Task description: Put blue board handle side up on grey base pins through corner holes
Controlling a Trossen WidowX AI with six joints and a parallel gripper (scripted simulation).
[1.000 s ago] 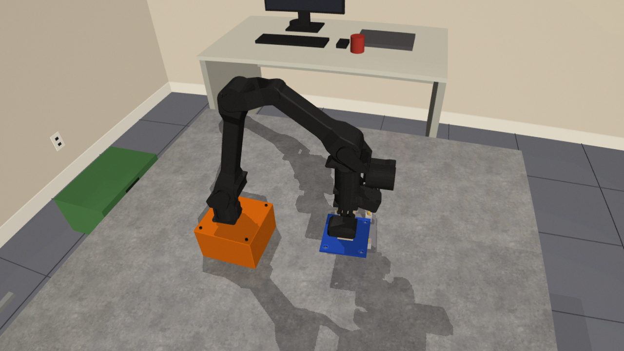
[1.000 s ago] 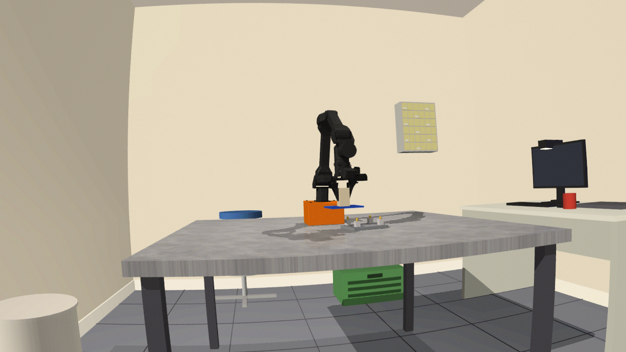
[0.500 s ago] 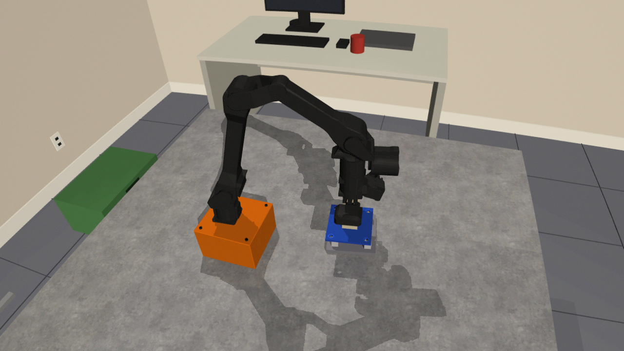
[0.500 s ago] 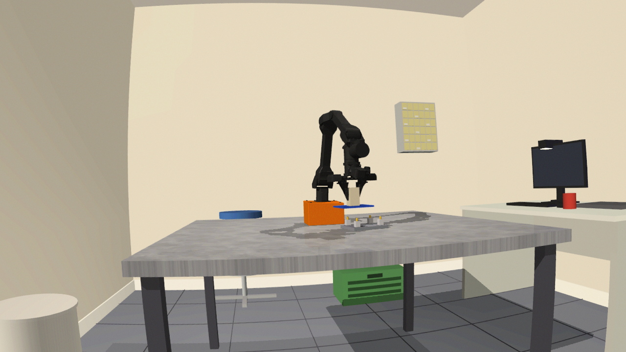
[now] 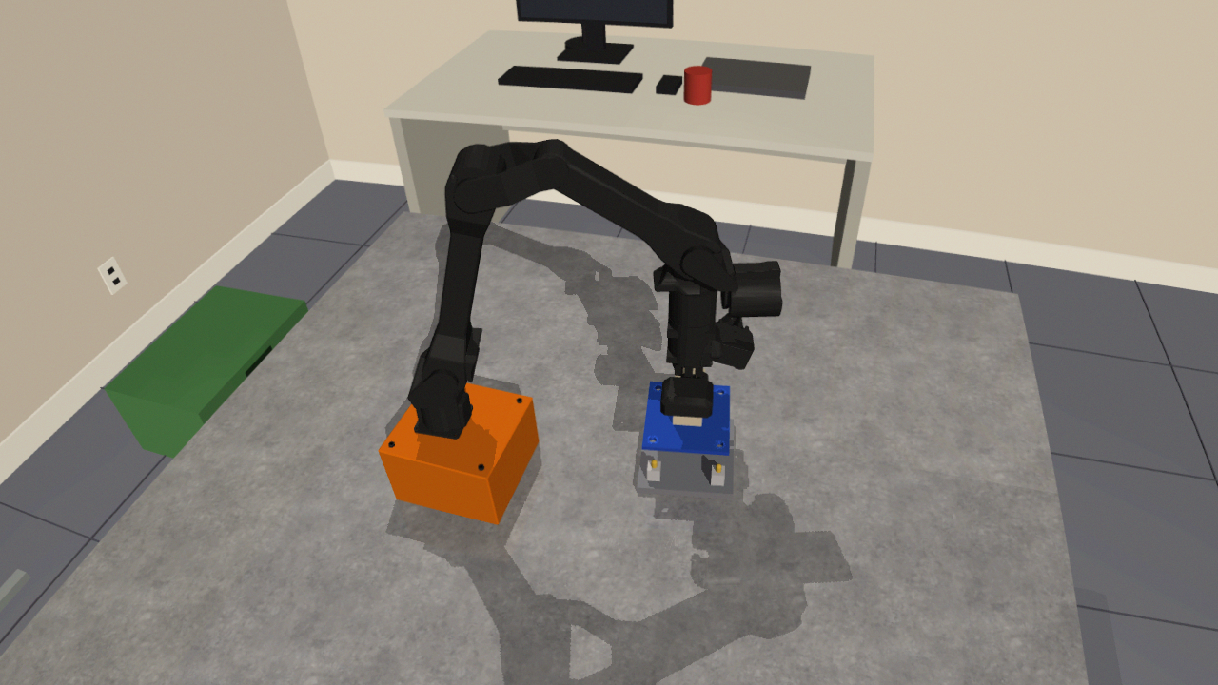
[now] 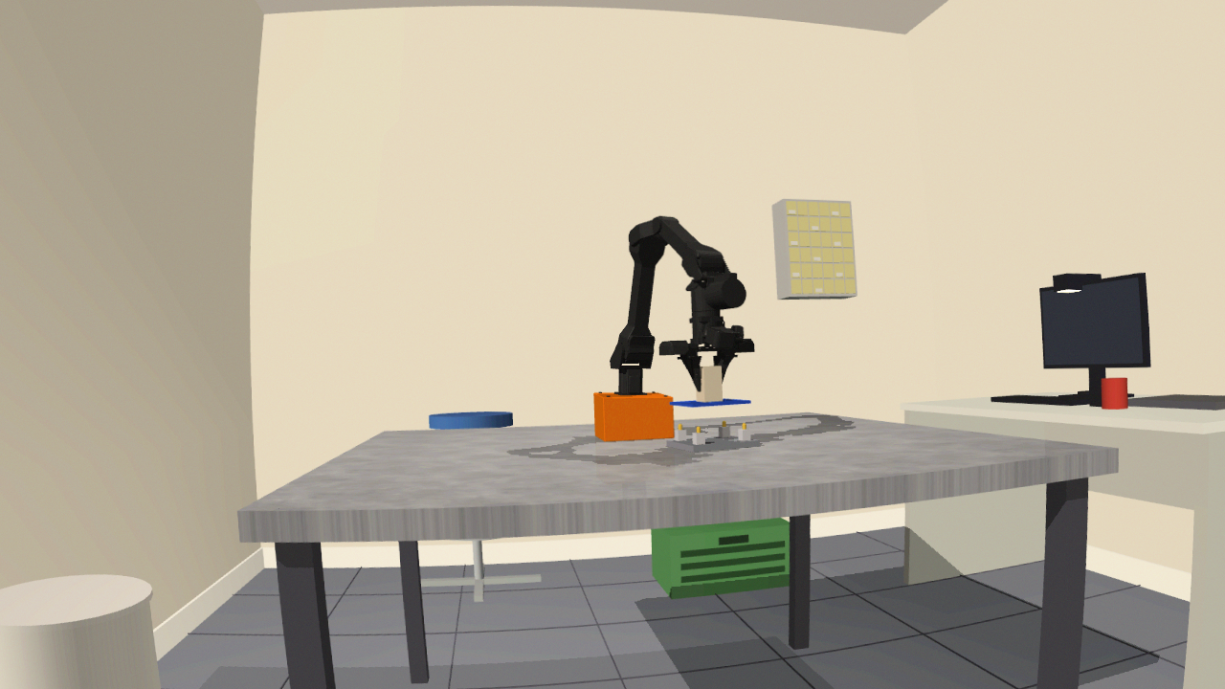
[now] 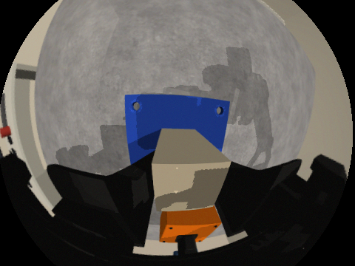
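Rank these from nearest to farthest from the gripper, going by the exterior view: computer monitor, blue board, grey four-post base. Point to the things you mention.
1. Blue board (image 5: 705, 434) (image 6: 736, 402) (image 7: 177, 114): directly below the gripper (image 5: 687, 417) (image 6: 710, 385) (image 7: 180, 154).
2. Grey four-post base (image 5: 685, 483) (image 6: 710, 446): lower, beneath the board.
3. Computer monitor (image 5: 596, 9) (image 6: 1092, 327): far off, on the white desk (image 5: 460, 97) (image 6: 985, 415).

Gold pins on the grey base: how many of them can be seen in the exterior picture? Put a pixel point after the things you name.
4. Each gold pin (image 6: 680, 426) (image 5: 654, 464) tops its own post (image 6: 743, 434) (image 5: 653, 473) of the grey base (image 6: 715, 445) (image 5: 681, 483): two nearer the camera, two behind. None seems hidden there.
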